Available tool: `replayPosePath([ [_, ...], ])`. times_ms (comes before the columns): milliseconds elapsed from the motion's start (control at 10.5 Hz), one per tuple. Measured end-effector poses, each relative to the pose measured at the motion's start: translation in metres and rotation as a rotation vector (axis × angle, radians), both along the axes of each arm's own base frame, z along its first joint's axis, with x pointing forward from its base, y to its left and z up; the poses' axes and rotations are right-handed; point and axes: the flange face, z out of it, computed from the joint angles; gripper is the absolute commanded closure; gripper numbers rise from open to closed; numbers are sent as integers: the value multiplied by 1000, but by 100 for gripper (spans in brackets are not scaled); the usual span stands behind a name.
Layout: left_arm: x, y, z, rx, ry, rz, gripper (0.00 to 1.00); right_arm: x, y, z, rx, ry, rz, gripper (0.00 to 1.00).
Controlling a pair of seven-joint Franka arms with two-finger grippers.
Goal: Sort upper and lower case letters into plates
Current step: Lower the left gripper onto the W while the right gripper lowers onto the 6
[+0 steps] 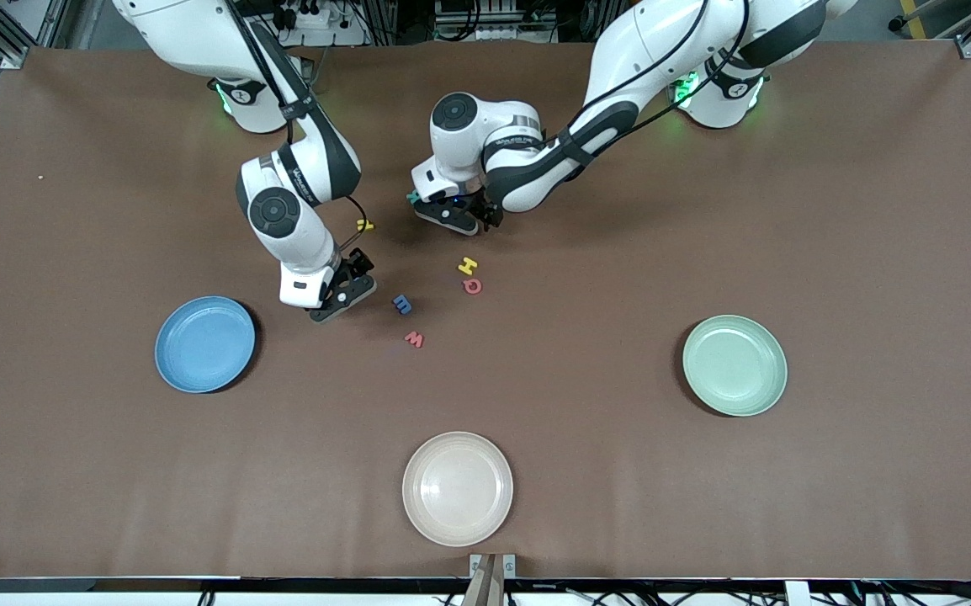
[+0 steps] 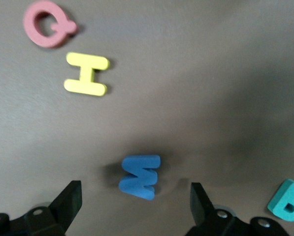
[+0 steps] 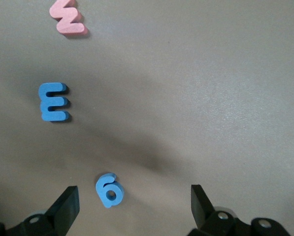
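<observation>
Lying flat: chunky foam letters (image 1: 469, 266)

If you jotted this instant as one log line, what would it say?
left gripper: open over blue letter | right gripper: open over small blue letter | blue plate, green plate: no letters

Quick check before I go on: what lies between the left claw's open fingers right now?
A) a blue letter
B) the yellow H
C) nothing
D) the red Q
A: in the left wrist view a blue letter lies on the table between the left claw's open fingers, with the yellow H and red Q lying clear of them.
</observation>
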Motion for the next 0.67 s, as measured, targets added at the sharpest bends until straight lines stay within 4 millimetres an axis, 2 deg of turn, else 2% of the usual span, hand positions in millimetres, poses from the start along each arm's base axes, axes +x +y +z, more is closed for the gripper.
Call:
replayPosePath([
  [287,0,0,-8,-8,-1,2,14,-14,5,-11,10,-27,22,0],
  [573,3,2,-15,2,-22,-7,22,-26,1,-22,5,-21,23,0],
  [669,3,1,-14,-5,-29,-13,31,-29,3,-24,4,-19,21,0],
])
